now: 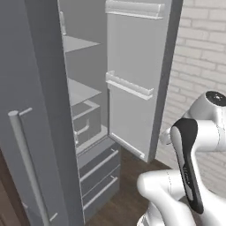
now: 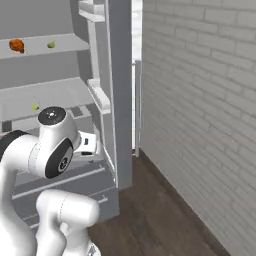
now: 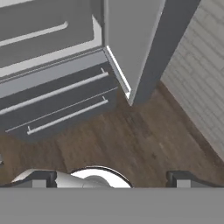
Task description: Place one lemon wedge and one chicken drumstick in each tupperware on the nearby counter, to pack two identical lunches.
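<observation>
Wide-open claw [image 3: 111, 177] over wooden floor [image 3: 131, 140]; right base view's shelf: chicken drumstick [image 2: 16, 45], lemon wedge [image 2: 50, 45].

A tall grey fridge [image 1: 39, 88] stands with its door [image 1: 132, 79] swung wide toward a pale brick wall [image 2: 200, 100], its door racks [image 1: 130, 86] and inner shelves [image 1: 79, 44] bare in the left base view (a drawer box sits lower down), above two bottom drawers [image 3: 61, 103] with bar handles and a dark wooden floor [image 3: 140, 140].
</observation>
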You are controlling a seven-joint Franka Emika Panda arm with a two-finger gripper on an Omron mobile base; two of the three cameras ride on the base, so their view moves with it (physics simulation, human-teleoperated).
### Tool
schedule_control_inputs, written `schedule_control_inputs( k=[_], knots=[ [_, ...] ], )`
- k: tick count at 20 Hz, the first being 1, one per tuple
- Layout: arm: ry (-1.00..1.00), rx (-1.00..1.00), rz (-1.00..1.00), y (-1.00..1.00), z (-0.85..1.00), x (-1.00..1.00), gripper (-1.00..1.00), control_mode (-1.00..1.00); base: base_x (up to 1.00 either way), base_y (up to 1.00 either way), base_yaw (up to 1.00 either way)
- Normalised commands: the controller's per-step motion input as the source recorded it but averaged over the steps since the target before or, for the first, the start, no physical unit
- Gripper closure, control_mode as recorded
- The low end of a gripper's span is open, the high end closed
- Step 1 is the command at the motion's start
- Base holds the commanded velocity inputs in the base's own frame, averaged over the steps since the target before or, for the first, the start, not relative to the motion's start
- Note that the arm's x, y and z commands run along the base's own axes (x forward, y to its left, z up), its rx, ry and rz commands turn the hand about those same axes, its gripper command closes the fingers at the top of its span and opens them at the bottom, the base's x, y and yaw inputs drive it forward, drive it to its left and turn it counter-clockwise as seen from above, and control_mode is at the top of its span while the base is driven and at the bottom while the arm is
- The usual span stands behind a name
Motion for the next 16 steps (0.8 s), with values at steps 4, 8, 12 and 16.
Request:
schedule_control_inputs(
  k=[4, 8, 12, 16],
  knots=[
    [0.00, 0.00, 0.00, 0.00, 0.00, 0.00, -1.00, 1.00, -0.31, 0.06, 0.66],
    [0.00, 0.00, 0.00, 0.00, 0.00, 0.00, -1.00, 1.00, 0.00, 0.11, 0.54],
    [0.00, 0.00, 0.00, 0.00, 0.00, 0.00, -1.00, 1.00, 0.21, 0.01, 0.33],
    [0.00, 0.00, 0.00, 0.00, 0.00, 0.00, -1.00, 1.00, 0.40, -0.22, 0.36]
  ],
)
